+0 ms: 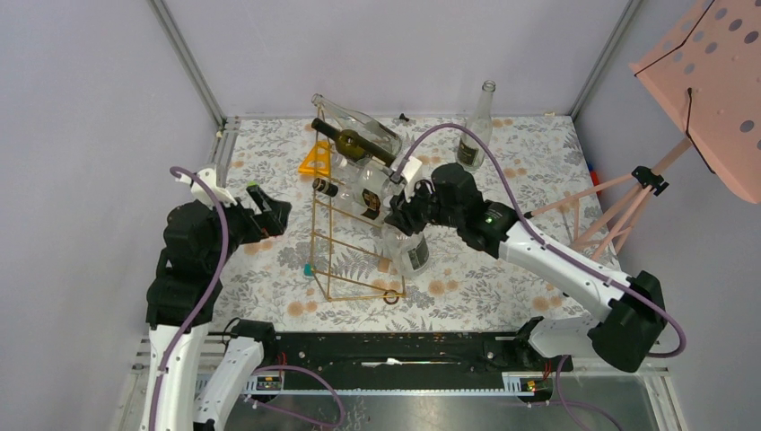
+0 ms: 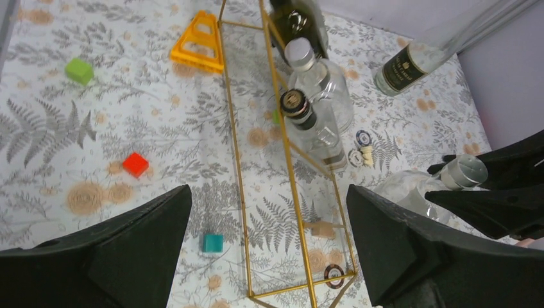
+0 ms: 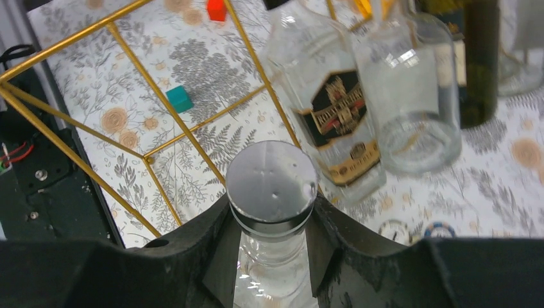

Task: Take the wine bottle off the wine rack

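The gold wire wine rack (image 1: 328,247) stands slanted at mid-table and shows in the left wrist view (image 2: 292,168) and right wrist view (image 3: 172,119). A dark green bottle (image 1: 354,144) and clear bottles (image 1: 359,193) lie on its upper rungs. My right gripper (image 1: 404,215) is shut on the neck of a clear wine bottle (image 1: 411,250) with a silver cap (image 3: 272,176), just right of the rack; the jaws (image 3: 272,212) pinch below the cap. That bottle also shows in the left wrist view (image 2: 410,191). My left gripper (image 1: 269,211) is open and empty, left of the rack (image 2: 269,218).
An orange triangle (image 1: 316,159) lies at the rack's left side, near its back end. A clear bottle (image 1: 476,135) stands at the back right. Small green (image 2: 79,69), red (image 2: 135,163) and teal (image 2: 212,242) cubes and a poker chip (image 2: 333,276) lie on the cloth. A pink board on a tripod (image 1: 709,81) stands at the right.
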You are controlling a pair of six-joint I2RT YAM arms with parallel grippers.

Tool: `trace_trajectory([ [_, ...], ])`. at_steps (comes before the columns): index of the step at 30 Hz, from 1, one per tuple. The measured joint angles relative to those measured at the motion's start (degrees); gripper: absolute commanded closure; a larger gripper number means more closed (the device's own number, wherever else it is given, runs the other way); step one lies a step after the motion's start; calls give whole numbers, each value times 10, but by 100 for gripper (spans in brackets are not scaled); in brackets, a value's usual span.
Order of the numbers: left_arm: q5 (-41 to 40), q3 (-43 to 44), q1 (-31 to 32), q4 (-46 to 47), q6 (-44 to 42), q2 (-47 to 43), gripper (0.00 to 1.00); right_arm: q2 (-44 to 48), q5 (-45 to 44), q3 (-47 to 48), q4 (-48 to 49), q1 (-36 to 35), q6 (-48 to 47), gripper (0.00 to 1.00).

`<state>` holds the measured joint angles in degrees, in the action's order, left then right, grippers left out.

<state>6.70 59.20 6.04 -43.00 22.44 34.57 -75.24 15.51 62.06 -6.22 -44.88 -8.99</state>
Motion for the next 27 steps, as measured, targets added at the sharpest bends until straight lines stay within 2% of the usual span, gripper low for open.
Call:
trace_trajectory([
  [5,3,40,31,20,-13,53,1,44,-76,-1,-55,7,51,100],
  [12,-57,70,191,54,-31,143,1,89,-123,-1,-134,81,111,100],
  [17,-86,72,265,86,-40,212,1,100,-163,-1,-165,133,122,100],
  [21,-91,77,289,115,-52,257,1,91,-194,2,-180,182,125,100],
  [27,-96,103,289,153,-81,304,1,29,-236,42,-179,268,139,100],
])
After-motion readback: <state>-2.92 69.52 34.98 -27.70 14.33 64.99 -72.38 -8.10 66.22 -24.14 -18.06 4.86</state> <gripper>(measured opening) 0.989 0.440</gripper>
